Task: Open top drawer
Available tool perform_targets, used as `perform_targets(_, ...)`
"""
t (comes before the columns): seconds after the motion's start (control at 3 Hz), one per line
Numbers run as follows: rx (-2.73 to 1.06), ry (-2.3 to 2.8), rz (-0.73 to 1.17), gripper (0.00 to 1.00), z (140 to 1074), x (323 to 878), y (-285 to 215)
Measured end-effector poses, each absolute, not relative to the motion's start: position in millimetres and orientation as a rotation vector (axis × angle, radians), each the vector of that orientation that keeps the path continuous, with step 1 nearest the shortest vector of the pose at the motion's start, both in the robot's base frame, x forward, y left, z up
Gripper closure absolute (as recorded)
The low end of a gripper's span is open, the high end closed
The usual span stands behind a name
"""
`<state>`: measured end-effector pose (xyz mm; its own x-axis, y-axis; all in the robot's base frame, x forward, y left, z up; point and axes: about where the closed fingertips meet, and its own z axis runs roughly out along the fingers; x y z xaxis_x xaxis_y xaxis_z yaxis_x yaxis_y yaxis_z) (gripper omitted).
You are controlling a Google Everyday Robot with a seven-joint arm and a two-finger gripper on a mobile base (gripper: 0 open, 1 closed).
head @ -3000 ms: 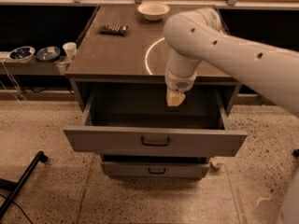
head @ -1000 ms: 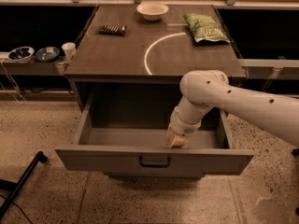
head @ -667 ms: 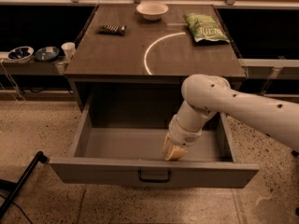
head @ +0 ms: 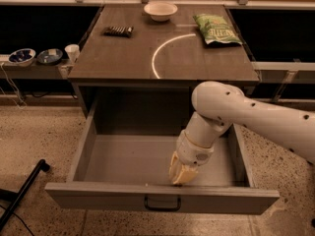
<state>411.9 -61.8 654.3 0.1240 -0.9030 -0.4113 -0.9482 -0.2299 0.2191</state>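
Observation:
The top drawer (head: 162,198) is a wide grey wooden drawer, pulled far out from under the brown tabletop (head: 128,53). Its deep box shows bare inside. A small dark loop handle (head: 162,204) sits at the centre of its front. My gripper (head: 181,175) hangs on the white arm inside the drawer, right behind the front panel and just right of the handle, fingers pointing down. The lower drawer is hidden beneath the open one.
On the tabletop lie a white bowl (head: 160,11), a green chip bag (head: 215,29) and a dark bar (head: 118,31). A side shelf at left holds two bowls (head: 22,56) and a cup (head: 72,52). A black leg (head: 22,193) lies on the floor at front left.
The drawer has slid further out toward the camera. My gripper moved forward and down with it, staying behind the front panel.

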Motion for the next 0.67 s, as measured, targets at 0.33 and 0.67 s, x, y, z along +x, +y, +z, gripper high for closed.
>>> perform_targets(0.33,-2.242,1.836,0.619,1.0,692.0,405.1,-63.6)
perform_targets(0.67,-2.125,1.801,0.377,1.0,747.4,414.4,-78.9)
